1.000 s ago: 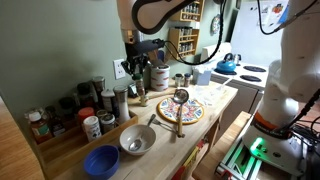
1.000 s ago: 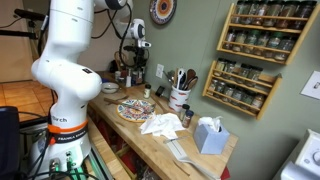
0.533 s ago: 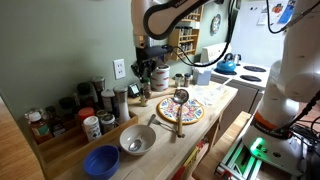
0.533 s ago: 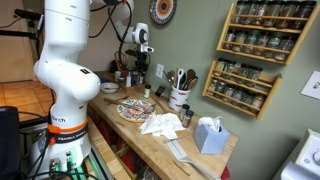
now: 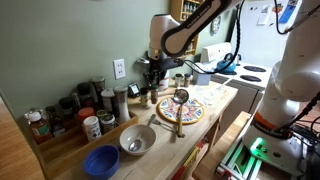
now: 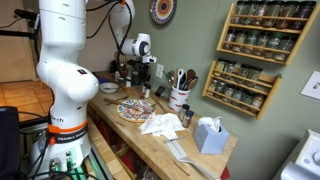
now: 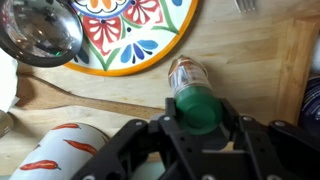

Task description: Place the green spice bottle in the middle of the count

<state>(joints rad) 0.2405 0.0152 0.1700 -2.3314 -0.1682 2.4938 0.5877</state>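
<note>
My gripper [image 7: 196, 125] is shut on the green cap of a spice bottle [image 7: 186, 78], which has a clear glass body and a label. In the wrist view the bottle hangs over bare wooden counter [image 7: 260, 60], right beside the rim of a colourful patterned plate [image 7: 130, 45]. In both exterior views the gripper [image 5: 151, 88] [image 6: 143, 82] is low over the counter, next to the plate [image 5: 183, 112] [image 6: 135, 108], near the wall. The bottle itself is small but can be made out there.
A metal ladle [image 5: 180, 97] [image 7: 40, 30] lies on the plate. Spice jars [image 5: 70, 108], a white bowl [image 5: 137, 140] and a blue bowl [image 5: 101, 160] stand along the counter. A white chili-print mug [image 7: 60, 150], utensil holder [image 6: 180, 97], white cloth [image 6: 160, 123] and tissue box [image 6: 208, 135] are nearby.
The arm has swung away from the wall jars toward the plate and come lower, with the bottle still in the gripper.
</note>
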